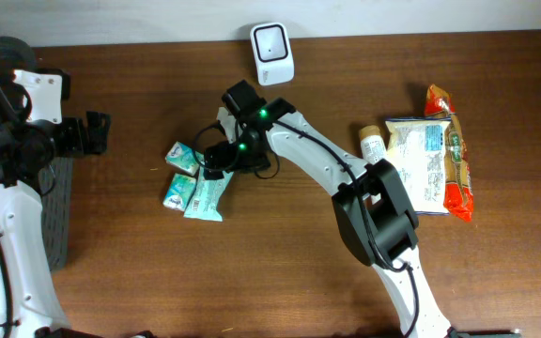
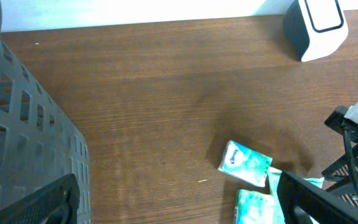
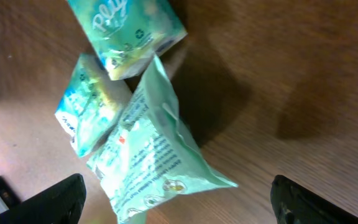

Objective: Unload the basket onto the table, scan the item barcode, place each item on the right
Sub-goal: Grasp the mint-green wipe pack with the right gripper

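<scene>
– Three green things lay left of the middle in the top view, right?
– Yes. The pouch (image 1: 205, 197) was the big one. It lay flat on the table (image 1: 139, 282), lowest and most to the right of the three.
– And the other two?
– They were small. The upper pack (image 1: 184, 158) lay up and left of the pouch. The lower pack (image 1: 177, 192) lay right at the pouch's left edge and looked like it touched it.
– Where was the right gripper (image 1: 216, 162)?
– Over the top end of the pouch. Its fingers (image 3: 55, 199) stood wide apart, one in each bottom corner of its own camera's frame. They held nothing.
– And the left gripper (image 1: 97, 133)?
– At the left of the frame, near the basket (image 1: 59, 216), well apart from the green things. Its fingers (image 2: 36, 205) stood wide apart too, and held nothing.
– Where was the scanner (image 1: 272, 53)?
– It was white and stood at the top middle, up and right of the pouch, not touching it.
– What lay at the far right?
– A bag (image 1: 425, 164), with a red pack (image 1: 460, 192) on its right side and a bottle (image 1: 372, 145) on its left.
</scene>
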Tool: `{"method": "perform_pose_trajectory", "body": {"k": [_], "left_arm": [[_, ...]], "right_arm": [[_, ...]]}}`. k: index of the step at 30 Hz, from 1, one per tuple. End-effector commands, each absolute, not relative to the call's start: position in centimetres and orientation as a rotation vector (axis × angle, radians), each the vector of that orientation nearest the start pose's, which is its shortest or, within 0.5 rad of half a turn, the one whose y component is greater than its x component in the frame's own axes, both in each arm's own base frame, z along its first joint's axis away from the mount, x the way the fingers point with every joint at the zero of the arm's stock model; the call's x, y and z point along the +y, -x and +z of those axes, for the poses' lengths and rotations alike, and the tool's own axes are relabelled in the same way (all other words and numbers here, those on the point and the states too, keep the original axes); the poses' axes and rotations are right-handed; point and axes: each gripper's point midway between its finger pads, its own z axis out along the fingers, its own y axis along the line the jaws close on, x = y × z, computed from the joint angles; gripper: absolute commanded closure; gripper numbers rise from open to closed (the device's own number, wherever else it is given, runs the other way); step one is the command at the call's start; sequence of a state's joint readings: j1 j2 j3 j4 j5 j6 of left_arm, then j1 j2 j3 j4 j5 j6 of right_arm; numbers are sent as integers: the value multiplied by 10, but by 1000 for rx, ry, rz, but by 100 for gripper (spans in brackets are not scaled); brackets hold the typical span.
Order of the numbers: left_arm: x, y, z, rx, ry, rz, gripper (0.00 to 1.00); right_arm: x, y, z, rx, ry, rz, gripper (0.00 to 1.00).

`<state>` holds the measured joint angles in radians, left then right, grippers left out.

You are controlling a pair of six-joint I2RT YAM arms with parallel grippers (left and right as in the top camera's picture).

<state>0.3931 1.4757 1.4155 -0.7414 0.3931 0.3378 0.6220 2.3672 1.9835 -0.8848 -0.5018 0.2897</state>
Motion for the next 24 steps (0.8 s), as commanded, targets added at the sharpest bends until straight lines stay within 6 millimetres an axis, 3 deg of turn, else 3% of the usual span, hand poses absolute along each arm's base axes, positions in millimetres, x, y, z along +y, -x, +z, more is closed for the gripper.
{"method": "perform_pose_trajectory", "body": {"k": [1,6,7,10,11,13,15,17,18,20,22,24], "left_arm": [[93,-399,256,2286,-138,-96,1],[94,-399,256,2286,-138,-96,1],[94,-399,256,2286,-138,-96,1],[94,-399,256,2286,-138,-96,1],[94,-399,256,2286,-138,-96,1],[94,-399,256,2286,-138,-96,1],[94,-399,256,2286,-138,-96,1],[93,-399,256,2286,-138,-96,1],[94,-399,256,2286,-138,-96,1],[94,-399,256,2286,-138,-96,1],[94,-399,256,2286,-138,-96,1],[94,-399,256,2286,-138,-96,1]], "right_arm": [[389,-368,37,2920,620,964,11],[395,-371,12,2937,596,983,27],[396,-372,10,2931,599,987,35],[396,-370,9,2936,608,975,91],[393,-367,8,2952,613,968,96],[385,-364,8,2963,663,950,96],[360,-369,24,2972,692,927,96],[335,-381,49,2955,654,904,96],[313,-394,78,2923,582,898,96],[291,-403,102,2927,449,895,96],[275,-411,106,2988,181,896,96],[273,-399,83,3066,89,773,92]]}}
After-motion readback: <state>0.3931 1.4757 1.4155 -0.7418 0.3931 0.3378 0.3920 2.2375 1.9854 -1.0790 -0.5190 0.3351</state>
